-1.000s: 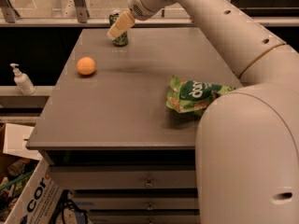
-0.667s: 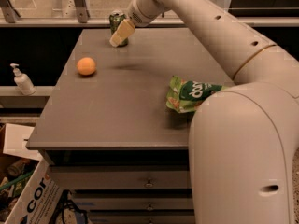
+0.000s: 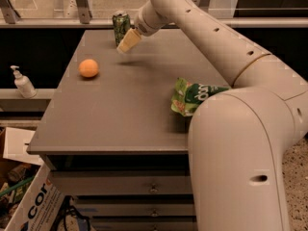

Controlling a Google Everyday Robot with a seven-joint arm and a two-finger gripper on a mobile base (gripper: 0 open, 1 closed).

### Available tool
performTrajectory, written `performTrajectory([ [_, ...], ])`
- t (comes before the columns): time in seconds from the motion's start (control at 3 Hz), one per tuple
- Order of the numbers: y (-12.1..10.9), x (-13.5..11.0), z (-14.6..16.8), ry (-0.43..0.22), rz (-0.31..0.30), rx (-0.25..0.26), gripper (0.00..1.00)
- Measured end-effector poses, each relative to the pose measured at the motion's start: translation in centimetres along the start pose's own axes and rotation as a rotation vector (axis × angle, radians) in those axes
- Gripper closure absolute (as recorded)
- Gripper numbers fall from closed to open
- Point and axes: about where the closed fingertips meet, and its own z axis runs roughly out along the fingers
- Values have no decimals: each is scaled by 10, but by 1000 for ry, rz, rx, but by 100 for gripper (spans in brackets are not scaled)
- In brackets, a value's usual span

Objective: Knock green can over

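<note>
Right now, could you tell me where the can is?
In the camera view, the can stands at the table's far edge, left of centre, the gripper just to its right.

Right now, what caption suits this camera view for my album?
The gripper hovers beside the green can at the table's far edge, an orange ball nearby.

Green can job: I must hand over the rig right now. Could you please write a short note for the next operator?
Tool: low over the far part of the table, right beside the green can, on its near side. Contact cannot be told.
Green can: upright at the table's far edge, not knocked over.
Done: the approach only.
Left: push the can until it tips.
Nearby: orange ball and snack bag, both well apart from the can.
</note>
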Motion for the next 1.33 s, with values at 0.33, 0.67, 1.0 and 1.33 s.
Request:
performTrajectory([
  [0.33, -11, -2, 4, -92, 80, -2, 0],
  [0.67, -11, -16, 10, -192, 158, -34, 0],
  [1.0, -2, -22, 24, -245, 227, -68, 0],
  [1.33, 8, -20, 45, -258, 267, -88, 0],
])
